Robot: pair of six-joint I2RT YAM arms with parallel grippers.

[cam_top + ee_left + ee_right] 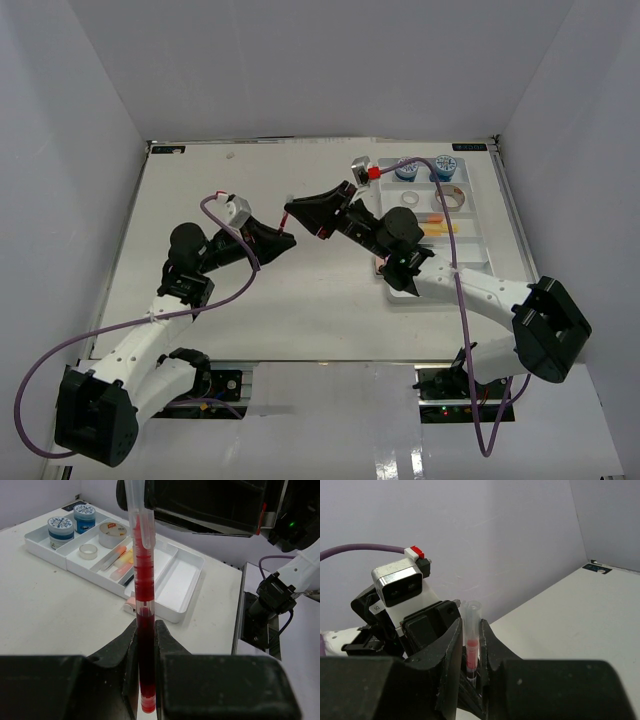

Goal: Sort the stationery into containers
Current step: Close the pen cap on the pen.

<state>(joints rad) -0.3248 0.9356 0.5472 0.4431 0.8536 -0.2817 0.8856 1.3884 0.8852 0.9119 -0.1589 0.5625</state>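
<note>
A thin red pen with a clear cap is held in the air between both arms, left of the white divided tray. My left gripper is shut on the pen's red barrel. My right gripper is shut on the capped end of the pen. From above, the two grippers meet tip to tip at the pen over the table's middle. The tray holds two blue-white tubs, two tape rolls and yellow and orange pieces.
A pink piece lies on the table against the tray's left wall. The right arm reaches across the front of the tray. White walls enclose the table on three sides.
</note>
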